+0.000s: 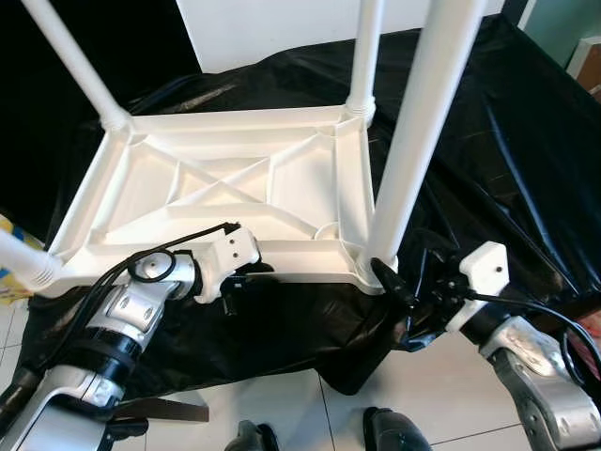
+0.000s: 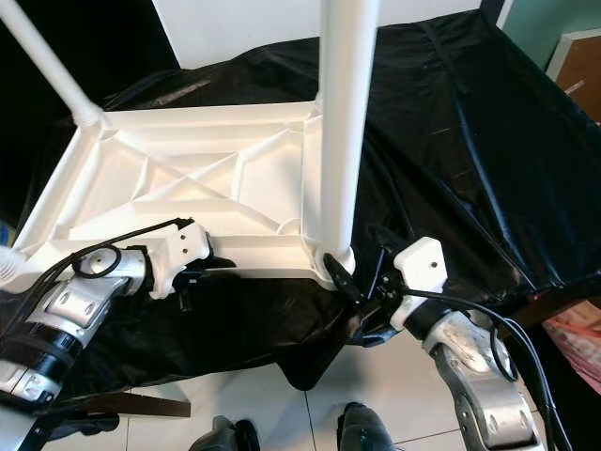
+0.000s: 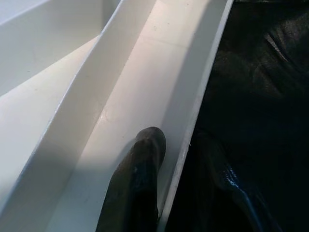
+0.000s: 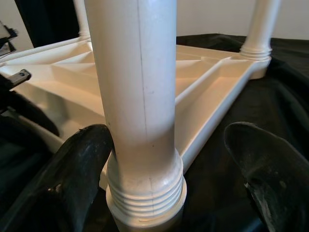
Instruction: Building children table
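Table (image 1: 225, 178) rim pinched by left gripper (image 1: 235, 282); wrist view shows right gripper (image 4: 169, 169) gaping around leg (image 4: 137, 96).

All 4 table legs (image 1: 413, 132) run past the edges of my head views. My left gripper (image 1: 237, 282) has its fingertips on either side of the table frame's (image 1: 282, 271) near rail.
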Motion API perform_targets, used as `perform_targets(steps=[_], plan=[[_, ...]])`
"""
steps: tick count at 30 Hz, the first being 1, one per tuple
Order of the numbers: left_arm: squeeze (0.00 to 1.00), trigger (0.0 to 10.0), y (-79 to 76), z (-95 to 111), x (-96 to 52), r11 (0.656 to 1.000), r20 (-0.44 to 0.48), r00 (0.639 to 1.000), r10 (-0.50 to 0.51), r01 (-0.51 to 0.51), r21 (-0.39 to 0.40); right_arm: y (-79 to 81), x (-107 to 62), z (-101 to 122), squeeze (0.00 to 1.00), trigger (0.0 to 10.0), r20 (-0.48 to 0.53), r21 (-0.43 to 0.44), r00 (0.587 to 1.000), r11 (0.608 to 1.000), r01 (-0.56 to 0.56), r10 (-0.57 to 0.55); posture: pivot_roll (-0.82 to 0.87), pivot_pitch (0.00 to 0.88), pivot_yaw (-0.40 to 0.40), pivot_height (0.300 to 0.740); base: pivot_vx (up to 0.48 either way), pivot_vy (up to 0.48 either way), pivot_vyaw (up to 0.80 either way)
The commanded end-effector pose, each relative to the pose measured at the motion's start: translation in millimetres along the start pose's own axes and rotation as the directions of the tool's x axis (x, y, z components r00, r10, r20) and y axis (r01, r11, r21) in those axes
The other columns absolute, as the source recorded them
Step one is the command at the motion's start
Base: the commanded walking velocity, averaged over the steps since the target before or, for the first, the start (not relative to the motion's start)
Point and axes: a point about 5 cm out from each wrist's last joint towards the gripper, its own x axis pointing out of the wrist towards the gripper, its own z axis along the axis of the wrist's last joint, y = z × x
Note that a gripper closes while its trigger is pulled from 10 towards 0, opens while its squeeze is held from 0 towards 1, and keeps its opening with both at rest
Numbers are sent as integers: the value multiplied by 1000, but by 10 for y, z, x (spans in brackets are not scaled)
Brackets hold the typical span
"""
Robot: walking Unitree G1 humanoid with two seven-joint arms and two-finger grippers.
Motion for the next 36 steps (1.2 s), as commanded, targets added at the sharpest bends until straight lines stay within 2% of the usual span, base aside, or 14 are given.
perform_targets(steps=[1,4,5,6,10,17,18,23,24,30,33,34,35,36], plan=[[0,0,21,-124,-151,997,-23,999,49,-51,-55,-48,11,-34,0,10000,-10,-3,999,999,42,-43,-94,161,89,740,0,0,0],[0,0,9,-115,-148,997,-19,999,46,-47,-53,-41,44,-30,0,10000,-2,0,999,999,37,-37,-94,161,89,740,0,0,0],[0,7451,5,-100,-134,997,-20,998,59,-60,-54,-23,98,-29,0,10000,5,2,1000,1000,21,-21,-91,160,86,740,0,0,0],[0,10000,5,-74,-106,996,-15,998,67,-68,-51,-4,173,-26,0,10000,17,5,1000,1000,11,-11,-86,159,83,740,0,0,0],[0,10000,16,-33,-80,994,-15,995,96,-96,-58,24,299,-22,0,10000,38,7,999,1000,2,-2,-83,159,81,740,0,0,0],[0,10000,-24,-21,-112,992,-13,995,96,-97,-86,17,353,-23,0,10000,50,-1,999,1000,-2,2,-79,163,80,740,0,0,0],[1000,10000,-40,7,-103,992,7,996,85,-84,-99,8,361,-23,0,10000,51,-3,999,1000,1,-1,-79,163,80,740,0,0,0],[1000,10000,-64,97,-78,992,50,995,81,-76,-103,-6,371,-32,0,10000,52,-7,999,1000,4,-4,-84,163,84,740,0,0,0],[0,10000,-51,147,-77,991,75,992,100,-92,-101,-12,370,-31,0,10000,54,-8,999,1000,7,-6,-89,161,89,740,0,0,0],[0,10000,-9,448,-146,984,260,953,153,-122,-133,-4,386,-35,0,10000,55,15,998,1000,22,-23,-98,158,91,740,0,0,0],[0,10000,-10,501,-168,982,296,942,159,-121,-142,-3,401,-50,0,10000,45,15,998,999,33,-33,-98,158,91,740,0,0,0],[0,10000,-23,572,-189,981,339,928,154,-102,-166,-2,428,-68,0,10000,39,10,999,1000,30,-30,-98,153,86,740,0,0,0],[0,10000,-23,572,-189,981,339,928,154,-102,-166,-2,428,-68,0,10000,39,10,999,1000,30,-30,-98,153,86,740,0,0,0],[0,10000,-49,672,-214,979,396,907,144,-74,-188,1,473,-90,0,10000,37,1,999,1000,17,-17,-98,149,85,740,0,0,0]])
